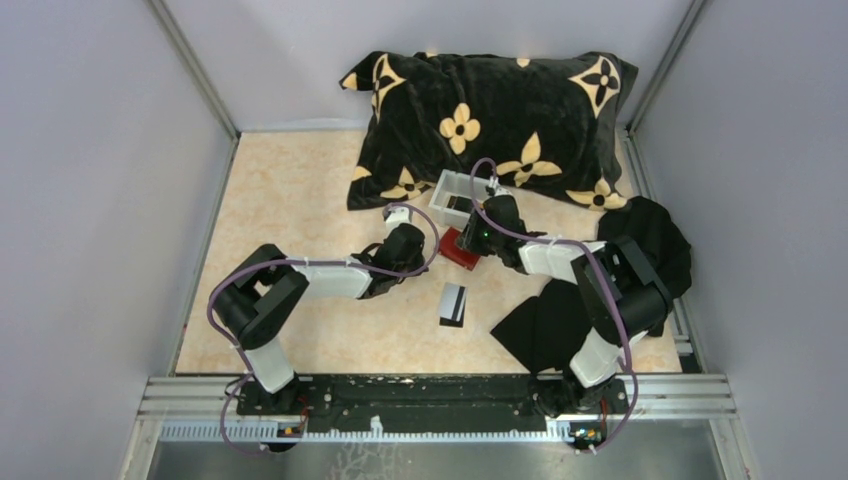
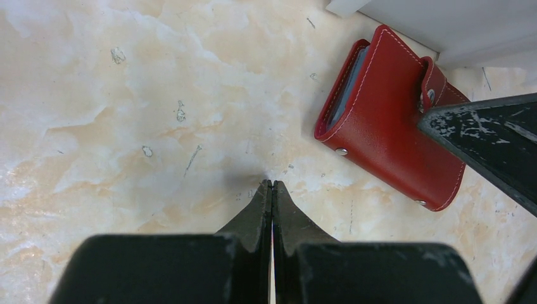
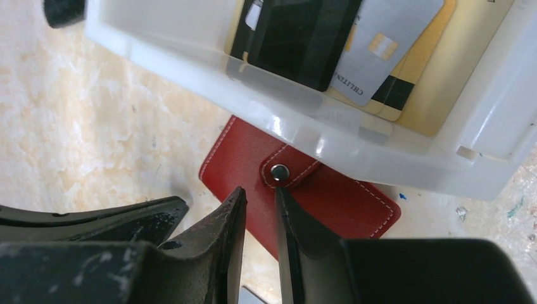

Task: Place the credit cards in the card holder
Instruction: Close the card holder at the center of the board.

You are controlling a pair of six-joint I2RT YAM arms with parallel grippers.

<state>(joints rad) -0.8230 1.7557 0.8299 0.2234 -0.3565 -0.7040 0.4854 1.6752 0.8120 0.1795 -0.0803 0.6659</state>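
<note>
Right gripper (image 3: 259,190) narrow over the card holder (image 3: 335,206); left gripper (image 2: 272,183) shut and empty.

Right fingers stand a thin gap apart with nothing clearly clamped between them. Their tips are at the holder's snap tab (image 3: 278,171), and one tip touches the tab end in the left wrist view. The red holder lies closed and flat on the table (image 2: 126,126), directly under the right tips and up-right of the left tips, apart from them. Left fingers are pressed together, tips on bare table. Just past the right tips, touching the holder's far edge, is the white tray (image 3: 190,66) with a stack of credit cards (image 3: 297,38) inside: black on top, grey and yellowish under it. A grey card with a black band (image 1: 452,303) lies loose on the table behind both grippers, toward the arm bases. The pillow (image 1: 490,120) is beyond the tray; the black cloth (image 1: 550,320) is under the right arm.
</note>
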